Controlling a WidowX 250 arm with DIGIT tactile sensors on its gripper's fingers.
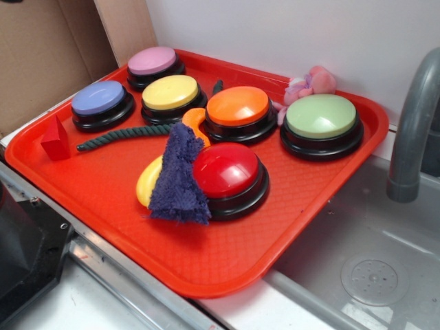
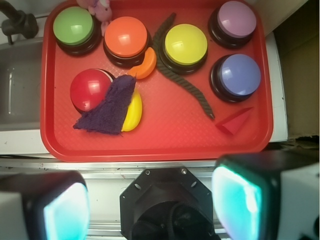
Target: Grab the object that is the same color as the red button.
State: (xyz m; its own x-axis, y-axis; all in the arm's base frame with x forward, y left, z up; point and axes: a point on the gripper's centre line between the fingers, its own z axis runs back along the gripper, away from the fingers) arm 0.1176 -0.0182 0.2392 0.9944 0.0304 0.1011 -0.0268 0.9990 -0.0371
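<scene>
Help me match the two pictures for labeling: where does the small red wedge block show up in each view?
Exterior: the red wedge block stands at the tray's far left edge, just below the blue button.
Wrist: it lies at lower right, below the same blue button.
Shared landmark: the dark green rope ends beside it.

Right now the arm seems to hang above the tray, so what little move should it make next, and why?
Probably shift over toward the small red wedge block and start lowering. The gripper is open and holds nothing, well short of the tray, while the block sits alone near the tray's edge, beside the blue button, matching the red button.
</scene>
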